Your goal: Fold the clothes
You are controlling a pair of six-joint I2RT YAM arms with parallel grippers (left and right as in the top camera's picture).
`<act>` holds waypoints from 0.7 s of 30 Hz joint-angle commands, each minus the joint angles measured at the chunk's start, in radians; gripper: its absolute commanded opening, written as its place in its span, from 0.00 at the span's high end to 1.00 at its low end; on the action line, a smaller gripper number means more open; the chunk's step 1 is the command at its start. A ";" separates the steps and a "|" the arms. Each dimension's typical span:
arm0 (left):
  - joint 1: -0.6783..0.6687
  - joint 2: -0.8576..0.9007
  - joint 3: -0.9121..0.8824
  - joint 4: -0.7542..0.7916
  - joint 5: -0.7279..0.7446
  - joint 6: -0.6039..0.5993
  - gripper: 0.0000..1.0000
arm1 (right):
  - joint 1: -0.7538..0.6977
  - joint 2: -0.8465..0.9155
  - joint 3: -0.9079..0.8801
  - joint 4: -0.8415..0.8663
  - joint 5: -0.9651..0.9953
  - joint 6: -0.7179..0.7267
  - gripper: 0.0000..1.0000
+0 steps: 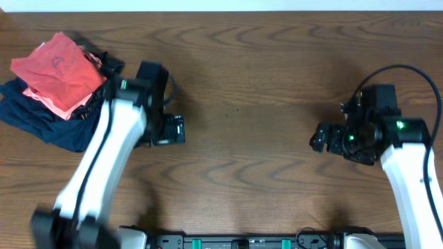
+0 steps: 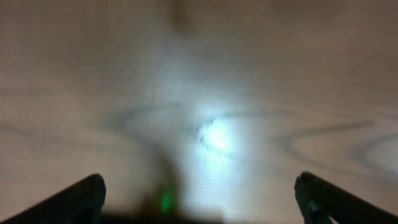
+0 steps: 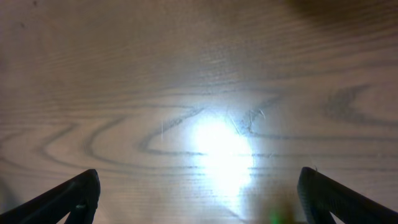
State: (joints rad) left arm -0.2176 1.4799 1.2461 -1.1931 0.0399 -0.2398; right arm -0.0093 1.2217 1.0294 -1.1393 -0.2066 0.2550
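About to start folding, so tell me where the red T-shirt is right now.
In the overhead view, the red T-shirt lies folded in the far left corner of the table, atop the navy garment, just left of the left arm.

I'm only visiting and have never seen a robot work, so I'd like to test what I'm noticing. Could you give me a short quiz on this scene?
1. True or false: the left gripper is holding the red garment.
2. Where does the clothes pile lie in the overhead view? A) the far left corner of the table; B) the table's centre; C) under the right gripper.
3. What colour is the garment lying under the red one?

Key
1. False: both grippers are open over bare wood and hold nothing.
2. A.
3. Navy blue.
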 commanded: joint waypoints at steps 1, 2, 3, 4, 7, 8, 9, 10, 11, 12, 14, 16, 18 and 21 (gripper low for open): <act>-0.040 -0.255 -0.164 0.108 -0.047 -0.022 0.02 | 0.003 -0.160 -0.085 0.056 -0.003 -0.001 0.01; -0.054 -0.338 -0.222 0.159 -0.069 -0.028 0.02 | 0.010 -0.215 -0.121 0.092 0.000 -0.001 0.01; -0.069 -0.427 -0.278 0.209 -0.089 -0.032 0.02 | 0.019 -0.277 -0.160 0.129 0.016 0.009 0.01; -0.084 -0.531 -0.340 0.262 -0.101 -0.041 0.02 | 0.031 -0.353 -0.208 0.167 0.058 0.041 0.01; -0.103 -0.780 -0.468 0.379 -0.101 -0.050 0.02 | 0.048 -0.550 -0.320 0.264 0.140 0.090 0.01; -0.103 -0.852 -0.499 0.420 -0.101 -0.050 0.02 | 0.047 -0.612 -0.353 0.301 0.150 0.089 0.01; -0.103 -0.925 -0.522 0.451 -0.101 -0.050 0.02 | 0.047 -0.667 -0.380 0.327 0.156 0.089 0.01; -0.103 -0.983 -0.530 0.449 -0.101 -0.050 0.02 | 0.047 -0.707 -0.396 0.332 0.153 0.089 0.01; -0.103 -1.032 -0.531 0.436 -0.101 -0.050 0.02 | 0.047 -0.747 -0.408 0.325 0.150 0.089 0.01; -0.103 -1.086 -0.531 0.426 -0.101 -0.050 0.02 | 0.047 -0.781 -0.415 0.310 0.151 0.089 0.01; -0.103 -1.163 -0.531 0.420 -0.101 -0.050 0.02 | 0.047 -0.825 -0.418 0.270 0.150 0.089 0.01; -0.103 -1.227 -0.531 0.420 -0.101 -0.050 0.02 | 0.047 -0.850 -0.418 0.225 0.150 0.089 0.01; -0.103 -1.265 -0.531 0.420 -0.101 -0.050 0.02 | 0.047 -0.856 -0.418 0.183 0.150 0.089 0.01; -0.103 -1.285 -0.531 0.420 -0.101 -0.050 0.02 | 0.047 -0.854 -0.419 0.127 0.150 0.089 0.01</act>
State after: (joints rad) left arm -0.3164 0.2054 0.7238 -0.7757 -0.0452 -0.2855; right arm 0.0288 0.3710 0.6186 -0.9882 -0.0704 0.3309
